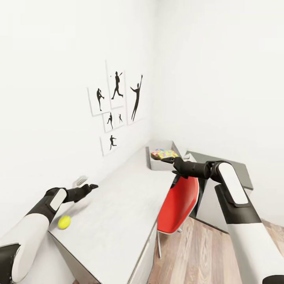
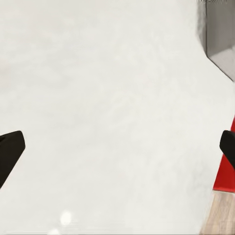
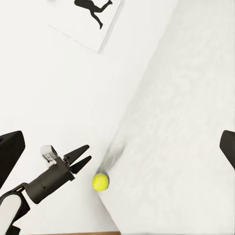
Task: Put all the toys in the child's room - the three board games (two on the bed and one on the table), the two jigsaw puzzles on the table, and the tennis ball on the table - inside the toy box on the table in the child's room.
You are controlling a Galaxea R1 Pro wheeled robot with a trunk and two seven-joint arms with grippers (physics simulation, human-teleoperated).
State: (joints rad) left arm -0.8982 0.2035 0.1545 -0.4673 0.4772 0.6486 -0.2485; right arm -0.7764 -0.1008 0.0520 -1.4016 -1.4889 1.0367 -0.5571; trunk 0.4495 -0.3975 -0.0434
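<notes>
Right wrist view: your left gripper (image 3: pixel 84 157) has fingers spread wide, empty, near the tennis ball (image 3: pixel 100 181).
Head view adds your right gripper (image 1: pixel 167 159), spread wide, beside the toy box (image 1: pixel 167 164) holding a jigsaw puzzle (image 1: pixel 163 153); ball near the table (image 1: pixel 114 209) corner, bare desktop between.

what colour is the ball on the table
Yellow-green; the tennis ball shows best in the right wrist view, near the table edge.

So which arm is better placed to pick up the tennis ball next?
Left. The left gripper hangs open over the table, close beside the tennis ball. The right gripper is far off by the toy box.
</notes>
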